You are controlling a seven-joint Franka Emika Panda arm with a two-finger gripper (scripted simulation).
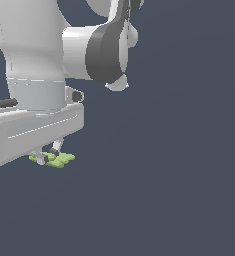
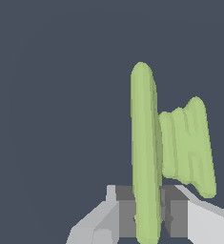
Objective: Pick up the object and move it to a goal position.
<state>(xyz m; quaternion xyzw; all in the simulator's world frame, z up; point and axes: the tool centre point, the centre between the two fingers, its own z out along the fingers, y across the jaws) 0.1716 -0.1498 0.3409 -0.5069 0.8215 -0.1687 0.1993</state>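
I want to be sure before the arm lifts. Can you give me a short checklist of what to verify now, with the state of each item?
1. One bar of the yellow-green object lies between the fingers: ok, the wrist view shows a pad on each side of it.
2. Gripper is low enough at the object: ok, the fingertips reach it in the exterior view.
3. Pads pressing firmly on the bar: cannot tell; they sit close against it, but contact is not clear.
4. Grip centred on the whole object: not ok; the second ridged bar sticks out to one side.
5. Object already off the surface: cannot tell.
6. Goal position in view: not ok; neither view shows a marker.
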